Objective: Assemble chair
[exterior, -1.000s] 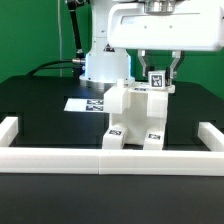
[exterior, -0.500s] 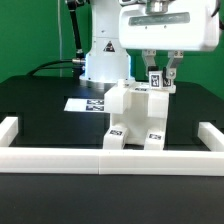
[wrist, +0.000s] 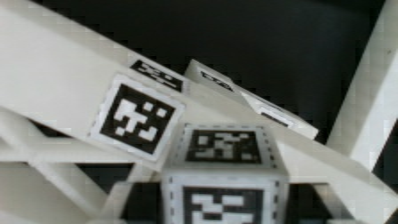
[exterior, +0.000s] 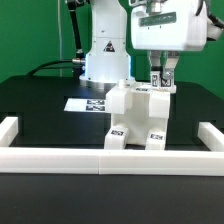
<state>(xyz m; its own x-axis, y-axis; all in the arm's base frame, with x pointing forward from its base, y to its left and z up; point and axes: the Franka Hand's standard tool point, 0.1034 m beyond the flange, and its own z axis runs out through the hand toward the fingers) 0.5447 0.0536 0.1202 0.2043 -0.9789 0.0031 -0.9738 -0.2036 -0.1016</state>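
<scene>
Risk: jamming | gripper (exterior: 160,80) pinches tagged post (exterior: 157,76) atop chair assembly (exterior: 130,115), which stands just beside border wall (exterior: 60,161) | if you tilt post off-axis, it may bind, or assembly may slide.

Gripper (exterior: 161,77) points straight down over the chair (exterior: 135,110), at its top corner on the exterior view's right. Grey fingers (exterior: 151,73) narrowly spread, flanking its tagged upper piece; clamping unclear. White wrist housing (exterior: 165,25) level.
</scene>
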